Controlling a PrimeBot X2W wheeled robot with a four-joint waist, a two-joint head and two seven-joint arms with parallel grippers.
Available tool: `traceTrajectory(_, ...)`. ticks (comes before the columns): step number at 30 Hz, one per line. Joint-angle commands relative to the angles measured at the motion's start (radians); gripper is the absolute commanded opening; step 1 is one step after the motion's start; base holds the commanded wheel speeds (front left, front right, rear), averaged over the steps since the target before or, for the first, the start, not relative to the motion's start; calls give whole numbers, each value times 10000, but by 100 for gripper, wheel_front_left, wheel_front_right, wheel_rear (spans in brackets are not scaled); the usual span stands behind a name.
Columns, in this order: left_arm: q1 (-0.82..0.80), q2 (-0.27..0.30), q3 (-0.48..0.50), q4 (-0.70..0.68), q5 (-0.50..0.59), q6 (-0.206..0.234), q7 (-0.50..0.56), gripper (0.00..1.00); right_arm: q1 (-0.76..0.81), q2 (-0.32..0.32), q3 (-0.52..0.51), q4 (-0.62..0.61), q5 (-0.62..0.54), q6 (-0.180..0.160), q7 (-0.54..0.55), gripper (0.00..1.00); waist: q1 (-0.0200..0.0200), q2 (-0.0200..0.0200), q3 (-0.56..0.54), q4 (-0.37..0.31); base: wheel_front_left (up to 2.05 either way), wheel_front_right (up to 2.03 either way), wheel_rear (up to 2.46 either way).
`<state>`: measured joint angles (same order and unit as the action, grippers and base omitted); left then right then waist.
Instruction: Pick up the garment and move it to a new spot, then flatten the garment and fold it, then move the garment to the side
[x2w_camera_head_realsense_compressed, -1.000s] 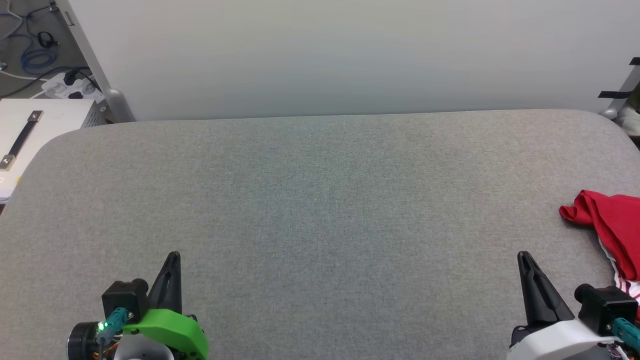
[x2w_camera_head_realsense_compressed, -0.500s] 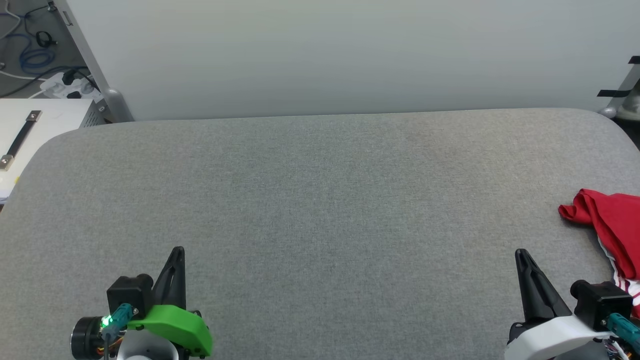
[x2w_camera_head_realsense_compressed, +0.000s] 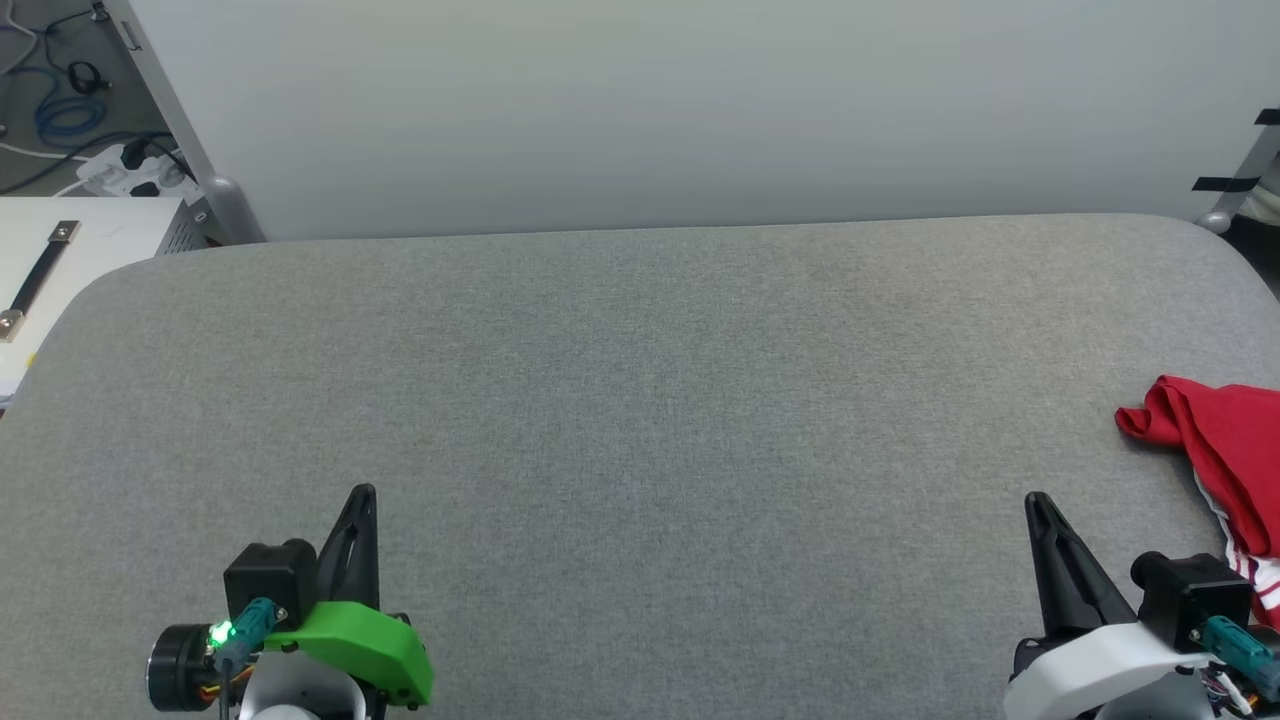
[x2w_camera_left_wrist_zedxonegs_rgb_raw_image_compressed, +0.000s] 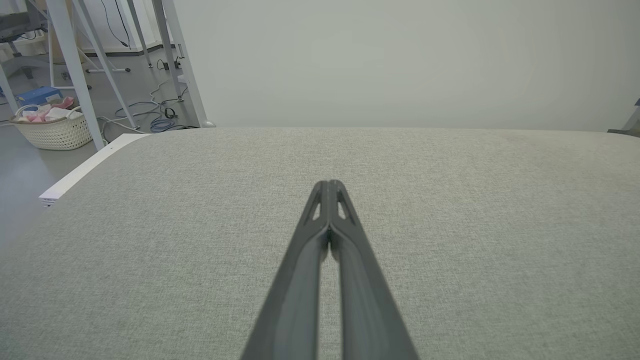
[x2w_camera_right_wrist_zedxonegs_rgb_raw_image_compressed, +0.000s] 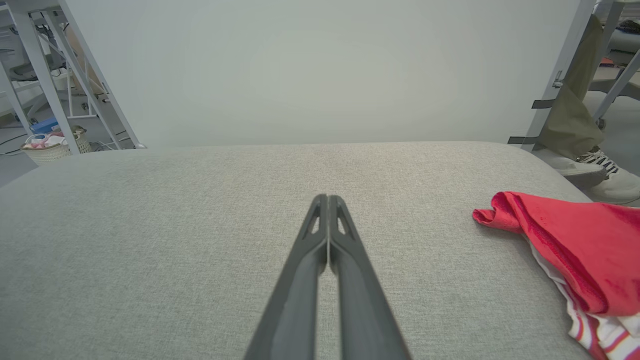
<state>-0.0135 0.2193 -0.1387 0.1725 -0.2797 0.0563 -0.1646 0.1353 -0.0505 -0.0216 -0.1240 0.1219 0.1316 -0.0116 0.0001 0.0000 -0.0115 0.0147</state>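
The garment (x2w_camera_head_realsense_compressed: 1225, 450) is a crumpled red jersey with red-and-white striped trim, lying at the right edge of the grey padded table (x2w_camera_head_realsense_compressed: 640, 400) and partly cut off by the frame. In the right wrist view the garment (x2w_camera_right_wrist_zedxonegs_rgb_raw_image_compressed: 575, 250) lies to the right of my fingers, apart from them. My right gripper (x2w_camera_head_realsense_compressed: 1036, 503) is shut and empty at the lower right, just left of the garment. My left gripper (x2w_camera_head_realsense_compressed: 362, 495) is shut and empty at the lower left, far from the garment. Both wrist views show fingertips pressed together, left gripper (x2w_camera_left_wrist_zedxonegs_rgb_raw_image_compressed: 329, 186), right gripper (x2w_camera_right_wrist_zedxonegs_rgb_raw_image_compressed: 327, 200).
A pale wall panel (x2w_camera_head_realsense_compressed: 640, 110) rises behind the table. A white cabinet (x2w_camera_head_realsense_compressed: 70, 260) and floor cables (x2w_camera_head_realsense_compressed: 60, 110) lie off the left. A person's shoes (x2w_camera_right_wrist_zedxonegs_rgb_raw_image_compressed: 600, 175) and trouser leg stand beyond the table's right corner. A laundry basket (x2w_camera_left_wrist_zedxonegs_rgb_raw_image_compressed: 47, 127) sits on the floor at left.
My left gripper has crept slightly forward and rightward. The right gripper has edged a little forward and leftward. The garment lies still.
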Motion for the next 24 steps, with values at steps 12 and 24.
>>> traceTrajectory(12, 58, -321, 261, -333, 521, -154, 294, 0, -380, 1, 59, 223, -277, -4, 44, 0, -1, 0, 18, -22, 0, 0, 0)
traceTrajectory(24, 71, -555, 454, -572, 911, -224, 525, 0, -547, 2, 86, 397, -438, -5, 56, 0, -1, 0, 34, -43, 0, 0, 0)
